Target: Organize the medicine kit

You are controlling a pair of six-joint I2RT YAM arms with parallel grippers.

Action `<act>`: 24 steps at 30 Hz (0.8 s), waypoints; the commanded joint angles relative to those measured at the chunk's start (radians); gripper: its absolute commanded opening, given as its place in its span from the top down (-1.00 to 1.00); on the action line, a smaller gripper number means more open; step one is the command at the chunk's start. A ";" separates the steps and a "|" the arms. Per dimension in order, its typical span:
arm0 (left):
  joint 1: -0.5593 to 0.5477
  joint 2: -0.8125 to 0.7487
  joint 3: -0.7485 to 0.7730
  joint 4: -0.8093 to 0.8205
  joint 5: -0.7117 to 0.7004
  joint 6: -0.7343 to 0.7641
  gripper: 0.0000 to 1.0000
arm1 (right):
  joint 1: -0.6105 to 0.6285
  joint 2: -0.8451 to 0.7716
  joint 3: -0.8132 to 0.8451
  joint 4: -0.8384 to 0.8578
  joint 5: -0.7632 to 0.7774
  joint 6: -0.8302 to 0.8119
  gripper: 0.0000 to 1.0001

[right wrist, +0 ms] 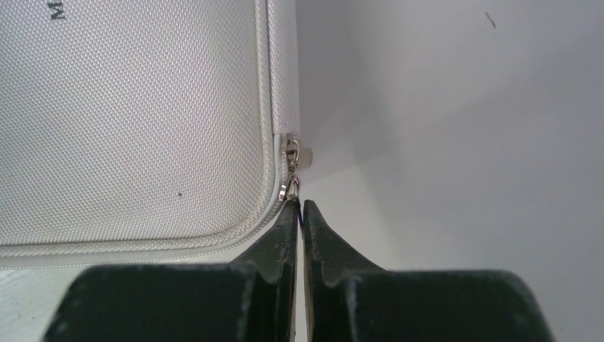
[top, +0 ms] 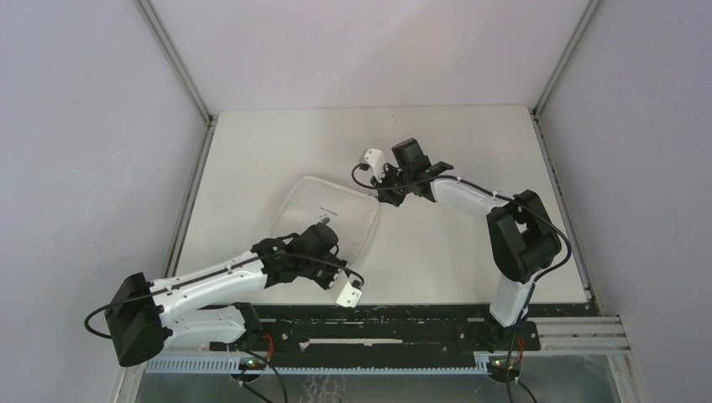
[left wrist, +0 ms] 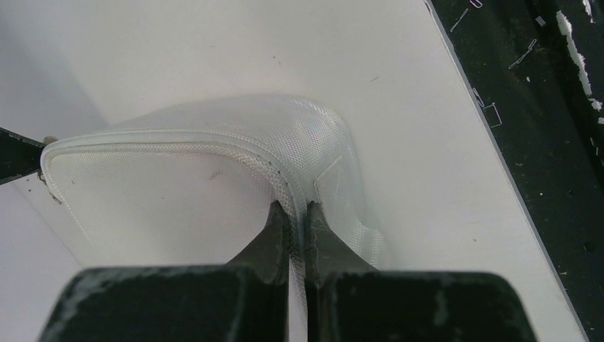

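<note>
From above, the medicine kit [top: 332, 214] lies closed on the surface [top: 445, 260] between both arms. Left wrist: the left pincer [left wrist: 298, 211] nips its soft corner seam, which looks light and yielding. Right wrist: the right pincer [right wrist: 299, 204] pinches the zip pull [right wrist: 292, 187], likely the best handle.

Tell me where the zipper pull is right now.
In the right wrist view, the zipper pull sits at the medicine kit's lower right corner, apparently pinched in the right gripper's fingers.

Stretched low and forward on the left, with left gripper [left wrist: 298, 214] pinched tight on the rim of the medicine kit [left wrist: 164, 192]. On the right, folded at the elbow, forearm reaching leftward, right gripper [right wrist: 299, 208] fully closed, fingertips together.
</note>
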 commanded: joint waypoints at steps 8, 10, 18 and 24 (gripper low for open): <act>0.000 0.055 0.021 -0.036 0.055 -0.124 0.97 | -0.042 -0.043 0.066 -0.002 0.025 -0.060 0.90; 0.004 0.063 0.031 -0.003 0.047 -0.166 0.97 | -0.045 -0.065 0.066 -0.033 0.031 -0.060 0.75; 0.012 0.092 0.069 0.096 -0.003 -0.315 0.94 | -0.073 -0.190 0.047 -0.140 0.037 -0.042 0.01; 0.011 0.154 0.140 0.126 -0.042 -0.386 0.93 | -0.102 -0.315 0.014 -0.202 0.089 0.010 -0.21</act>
